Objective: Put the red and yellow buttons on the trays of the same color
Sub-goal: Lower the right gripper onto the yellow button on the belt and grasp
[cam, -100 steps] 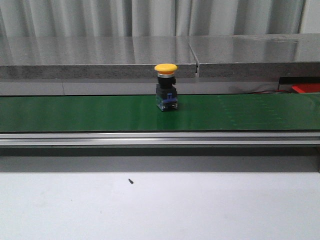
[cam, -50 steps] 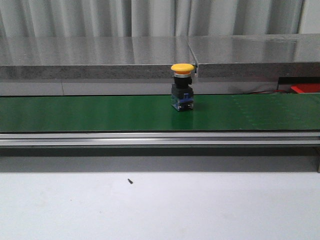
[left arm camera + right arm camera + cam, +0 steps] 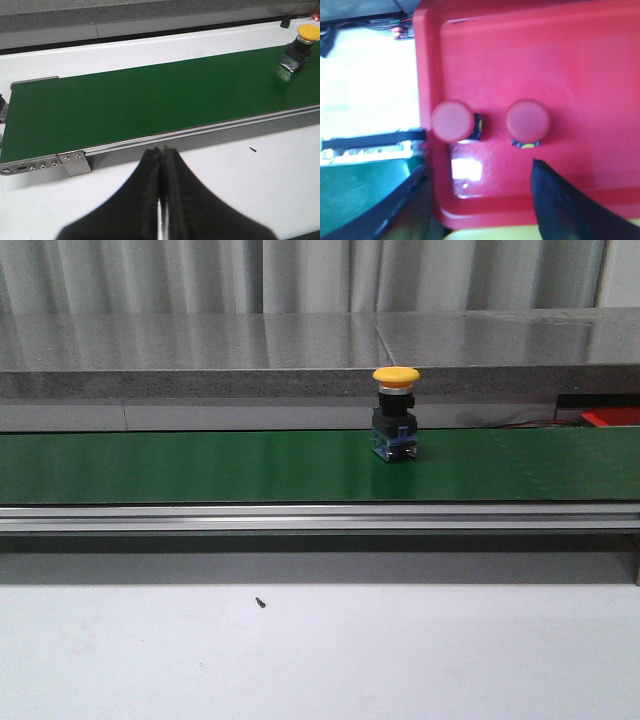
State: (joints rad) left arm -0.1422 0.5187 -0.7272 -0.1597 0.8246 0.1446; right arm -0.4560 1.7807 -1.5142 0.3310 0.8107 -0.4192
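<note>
One yellow button [image 3: 396, 415] stands upright, cap up, on green belt [image 3: 200, 468].

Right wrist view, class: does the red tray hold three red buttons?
No: the red tray holds only two red buttons, side by side.

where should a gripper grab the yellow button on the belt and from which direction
Probably the black body just under the yellow cap. The yellow button stands upright on the green belt, and its mushroom cap is wider than the body, so fingers closing below the cap would catch under the overhang. Come from above, since nothing stands around it. The left gripper is shut and would have to open first.
</note>
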